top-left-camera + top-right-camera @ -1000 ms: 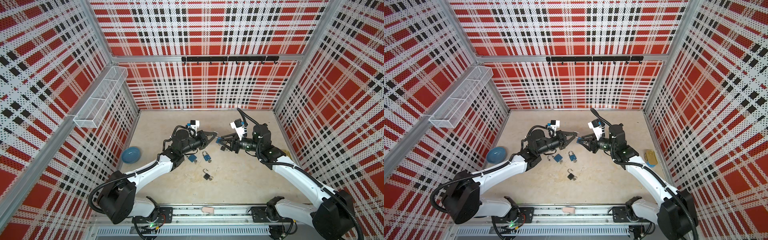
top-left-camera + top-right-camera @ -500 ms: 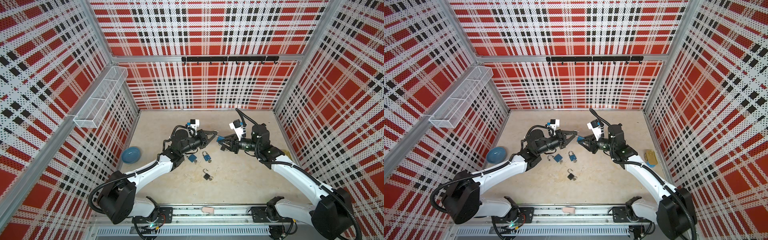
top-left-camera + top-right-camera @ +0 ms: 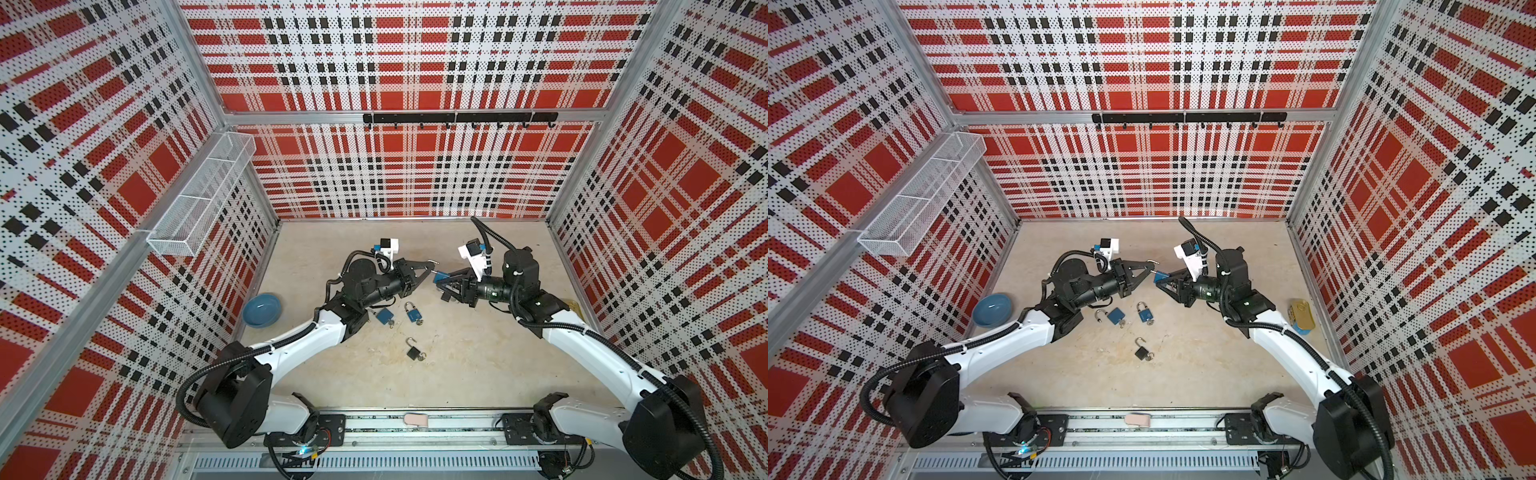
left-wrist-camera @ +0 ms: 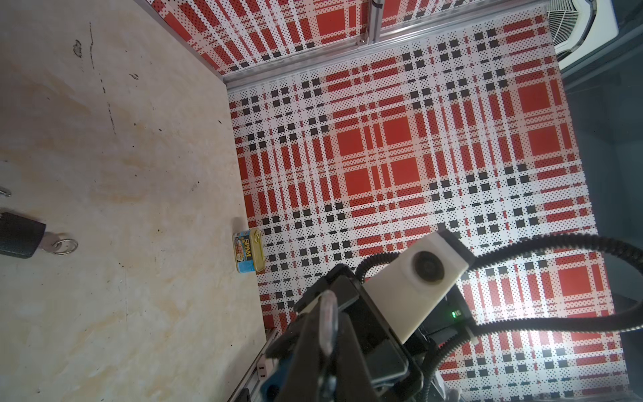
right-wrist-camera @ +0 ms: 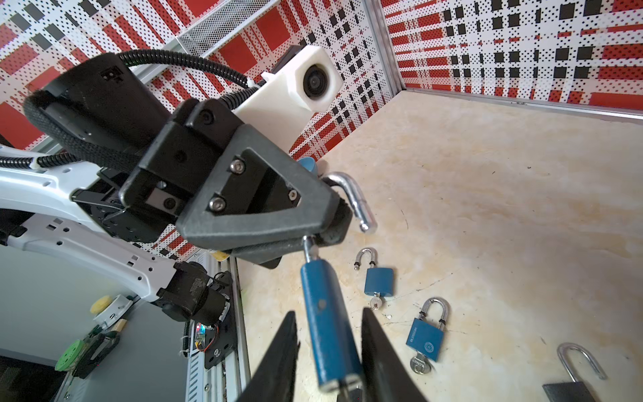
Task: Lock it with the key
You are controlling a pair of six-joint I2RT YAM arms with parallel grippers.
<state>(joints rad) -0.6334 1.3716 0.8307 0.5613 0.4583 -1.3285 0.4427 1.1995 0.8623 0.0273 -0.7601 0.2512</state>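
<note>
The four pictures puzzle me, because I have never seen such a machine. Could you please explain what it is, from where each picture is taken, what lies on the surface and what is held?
These are two robot arms at a table's edge. Both top views look down from overhead; the other two come from a camera on each wrist. The left end effector is shut on the shackle of a blue padlock, held in the air. The right end effector has a finger on each side of that lock's body. On the table lie two more blue padlocks, two black padlocks, a blue bowl and a Spam tin.
</note>
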